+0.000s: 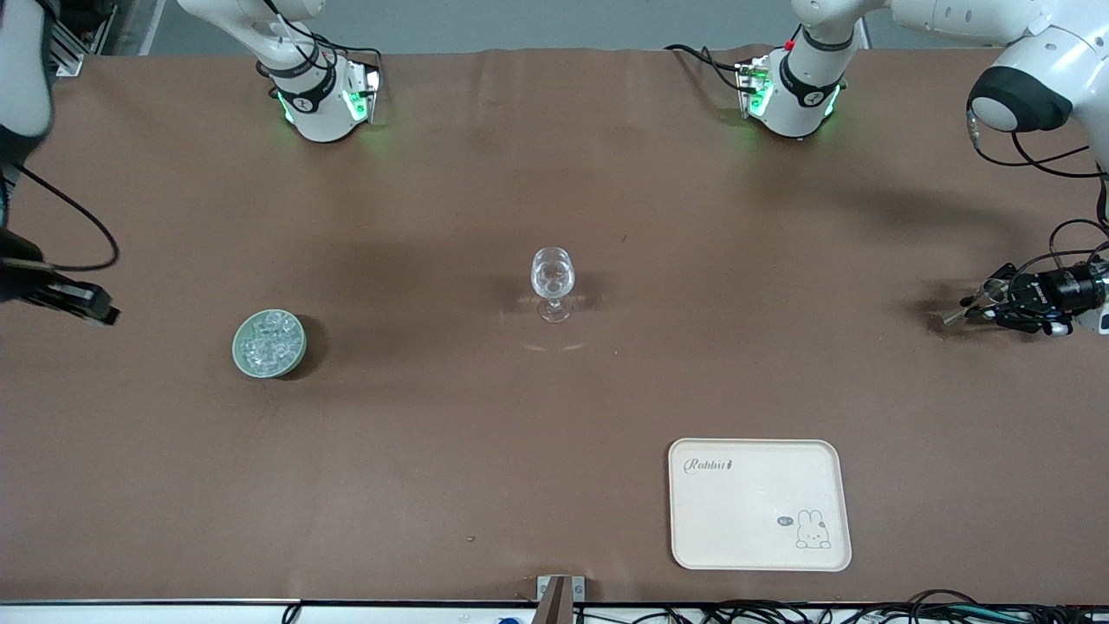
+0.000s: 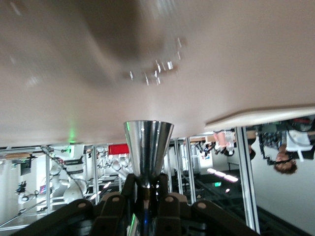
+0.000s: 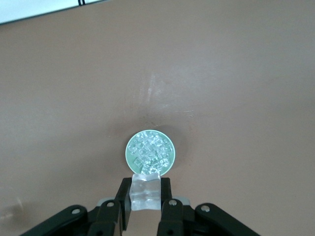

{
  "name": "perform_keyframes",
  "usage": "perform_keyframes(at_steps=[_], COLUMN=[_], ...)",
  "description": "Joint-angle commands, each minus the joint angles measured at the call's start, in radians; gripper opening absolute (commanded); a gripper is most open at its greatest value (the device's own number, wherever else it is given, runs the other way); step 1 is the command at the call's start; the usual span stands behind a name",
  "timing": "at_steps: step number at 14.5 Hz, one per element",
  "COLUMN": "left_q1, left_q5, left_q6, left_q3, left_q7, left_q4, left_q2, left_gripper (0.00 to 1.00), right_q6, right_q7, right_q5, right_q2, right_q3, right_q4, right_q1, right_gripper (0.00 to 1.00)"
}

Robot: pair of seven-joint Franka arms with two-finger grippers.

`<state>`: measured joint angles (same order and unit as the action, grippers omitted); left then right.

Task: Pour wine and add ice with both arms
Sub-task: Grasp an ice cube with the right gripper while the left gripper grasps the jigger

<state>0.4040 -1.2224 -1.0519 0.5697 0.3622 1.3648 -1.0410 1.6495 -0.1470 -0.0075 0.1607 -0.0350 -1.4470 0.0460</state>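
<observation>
**Clear cube gripped, glass not yet served**

Glass is the landmark: the stemmed glass stands upright at the middle of the table. Its bowl looks colourless, with no red showing. Whether the glints inside it are liquid, ice or only reflections cannot be told.

The ice lies heaped in a green bowl, toward the right arm's end of the table from the glass and slightly nearer the front camera. The right gripper hangs high over that bowl, well apart from the glass. Its fingers are closed on one cube.

The left gripper is low over the table toward the left arm's end, also well apart from the glass. It is clamped on the narrow base of a shiny cone-shaped metal cup, whose contents are hidden.

A cream tray lies bare, nearer the front camera than the glass and toward the left arm's end.

By this evidence the task looks early. One cube is picked but not delivered, and the pour from the cup appears not yet made.
</observation>
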Motion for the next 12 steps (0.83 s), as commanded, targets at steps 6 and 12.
perform_keyframes(at_steps=[6,12], left_q1=[-0.036,-0.034], left_q5=[0.113,0.208], left_q6=[0.015,-0.204], left_q3=[-0.117,-0.351], left_q7=[0.142,0.381], left_q4=[0.103,0.345], left_q2=[0.234,0.568], left_gripper=[0.0,0.0], right_q6=[-0.146,-0.171], right_q7=[0.055,0.06], right_q5=[0.001,0.003], right_q2=[-0.148,-0.148], right_q3=[0.009,0.015], right_q4=[-0.023,-0.023], right_q1=[0.021,0.014], right_gripper=[0.02,0.02])
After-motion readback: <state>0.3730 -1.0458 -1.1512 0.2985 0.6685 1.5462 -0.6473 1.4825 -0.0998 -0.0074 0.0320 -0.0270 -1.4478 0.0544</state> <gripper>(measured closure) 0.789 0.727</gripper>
